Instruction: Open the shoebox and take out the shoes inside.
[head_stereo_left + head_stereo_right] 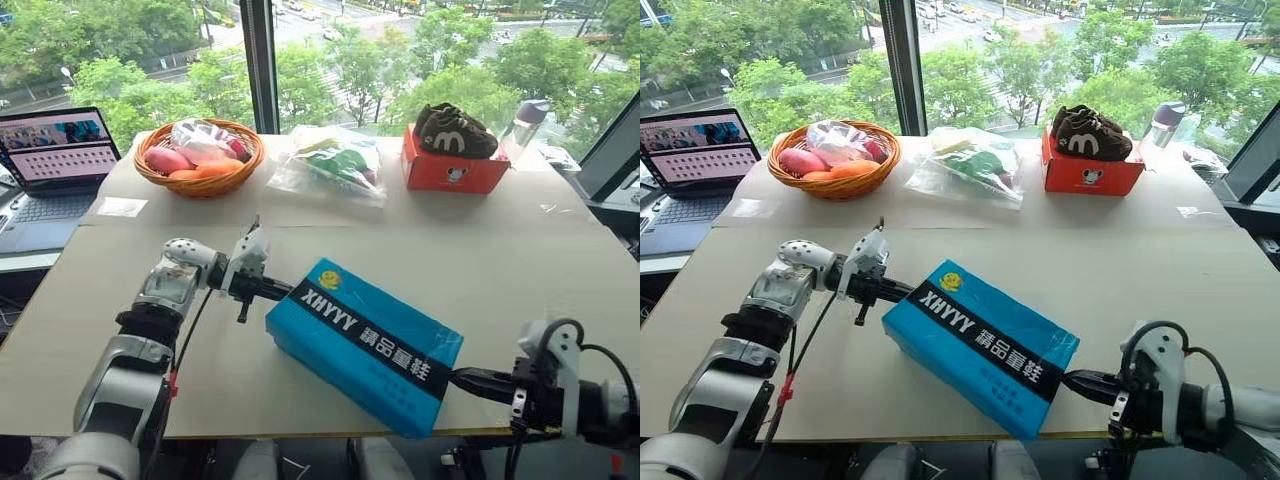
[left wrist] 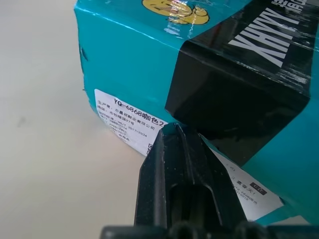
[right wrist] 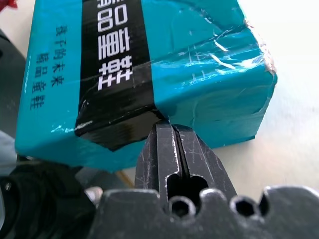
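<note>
Blue cardboard, the rectangular shoebox [image 1: 365,345] with its black lettered band lies slantwise near the front edge of the beige table [image 1: 560,270], lid on, so by my reading nothing of the task is done yet. The right gripper [image 1: 465,378] and left gripper [image 1: 278,291], fingers pressed together and empty, meet its two ends under the lid's rim. Any shoes inside stay hidden.

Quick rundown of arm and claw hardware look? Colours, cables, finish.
Both arms: silver-grey metal links with black joints and white rounded wrist housings. The left arm carries a thin black cable, with a red tag near the forearm. The right arm has a looping black cable. The left claw and right claw have black, scuffed, narrow tapering fingers.
</note>
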